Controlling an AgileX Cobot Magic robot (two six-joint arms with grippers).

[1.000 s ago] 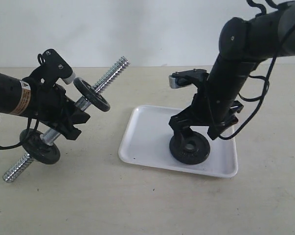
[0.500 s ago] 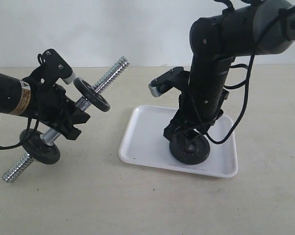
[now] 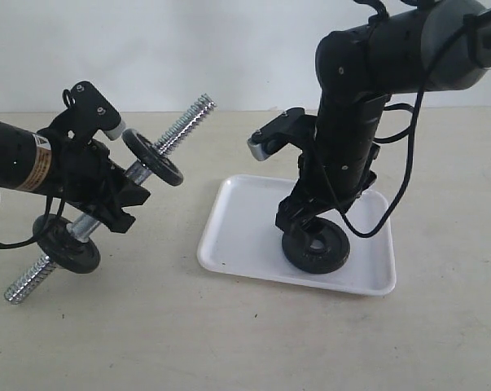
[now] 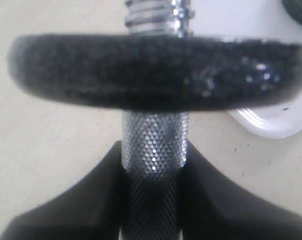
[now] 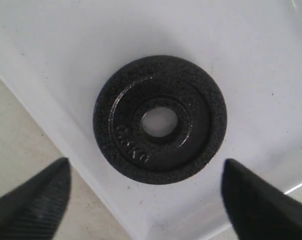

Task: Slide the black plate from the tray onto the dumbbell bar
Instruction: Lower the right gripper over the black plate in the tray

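Right tool [image 3: 309, 221]: open, jaws spread above the black plate [image 5: 160, 120], neither finger [image 5: 33, 200] touching it. It hangs just above the plate.

Black plate lies flat in the tray [image 3: 245, 228], toward the tray's 5 o'clock, close to the near rim, hole facing up.

Left tool [image 3: 119, 205]: clamped on the knurled middle of the dumbbell bar [image 3: 188, 118]. The bar is off the desk [image 3: 229, 342] and tilted, its free threaded end pointing to 1 o'clock.

Step in hand, as I judge it: grasp the plate.
- Lower until the fingers reach the tray floor, centred on the hole.
- Close across the full width so the rim sits square in the pads.
- A flat disc on glossy tray may skid; close slowly.
- The tray rim is near; one finger could catch it.

Around: bar sits at 9 o'clock from the tray, well apart. Upper disc [image 3: 152, 157] is already on the bar below the bare thread, lower disc [image 3: 66, 244] toward the bar's 7 o'clock end. Path between looks unobstructed.
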